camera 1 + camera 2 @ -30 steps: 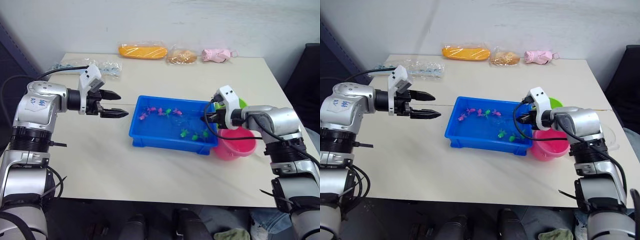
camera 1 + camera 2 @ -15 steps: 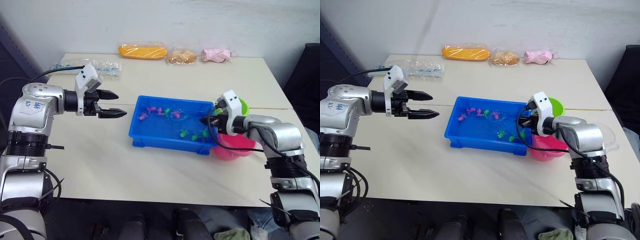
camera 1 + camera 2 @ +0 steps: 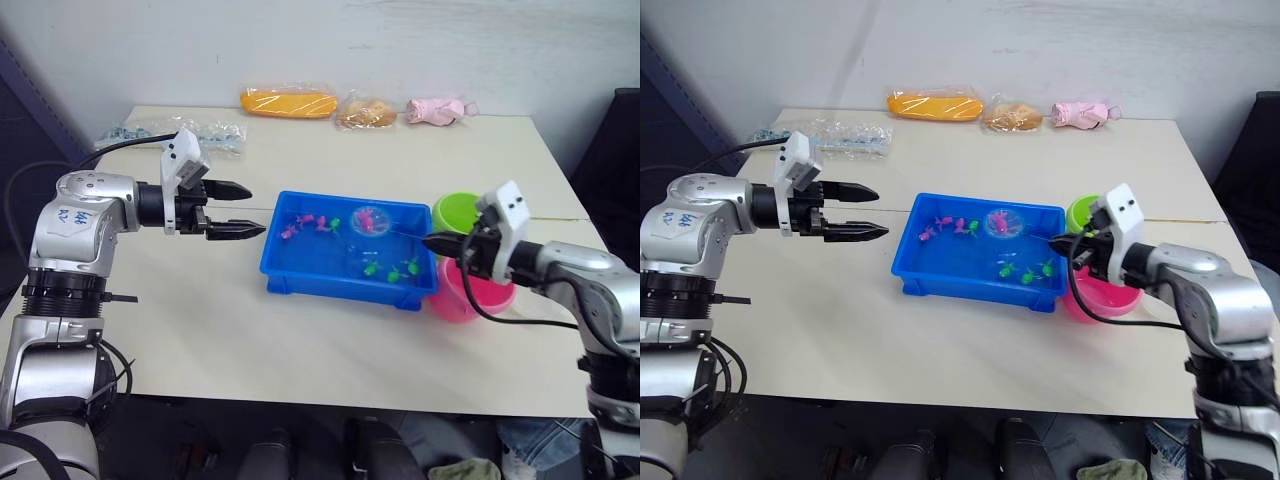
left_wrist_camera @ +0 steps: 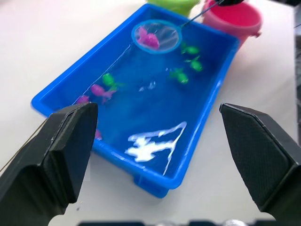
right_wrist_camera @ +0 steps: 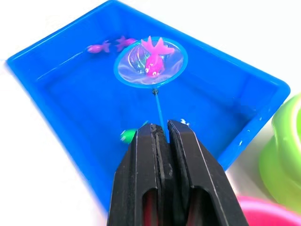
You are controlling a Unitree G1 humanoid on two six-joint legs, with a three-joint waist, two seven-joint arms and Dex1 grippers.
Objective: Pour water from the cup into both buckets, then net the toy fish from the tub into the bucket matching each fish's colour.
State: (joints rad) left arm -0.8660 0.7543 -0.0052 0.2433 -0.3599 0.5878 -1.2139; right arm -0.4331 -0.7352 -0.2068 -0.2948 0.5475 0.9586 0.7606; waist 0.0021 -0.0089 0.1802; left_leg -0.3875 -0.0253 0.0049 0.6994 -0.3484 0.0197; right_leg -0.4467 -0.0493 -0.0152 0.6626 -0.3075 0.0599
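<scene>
The blue tub (image 3: 300, 268) sits mid-table holding water, pink toy fish (image 3: 300, 220) and green ones (image 3: 390, 268). My right gripper (image 3: 432, 242) is at the tub's right end, shut on the thin dark handle of the net. The net's light blue hoop (image 3: 369, 219) hangs over the tub's far side with one pink fish (image 5: 154, 60) lying in it. The green bucket (image 3: 458, 210) and pink bucket (image 3: 490, 295) stand just right of the tub, beside that gripper. My left gripper (image 3: 255, 210) hovers open left of the tub, holding nothing. The cup is hidden.
Along the table's far edge lie an orange packet (image 3: 287, 102), a brown one (image 3: 364, 112) and a pink one (image 3: 436, 108). A clear bag (image 3: 170, 132) sits at the far left. A dark chair (image 3: 615, 150) stands off the right side.
My right gripper has drawn back to the right, past the tub's end. The net hoop now shows over the tub with a pink fish in it. The left gripper has barely moved.
</scene>
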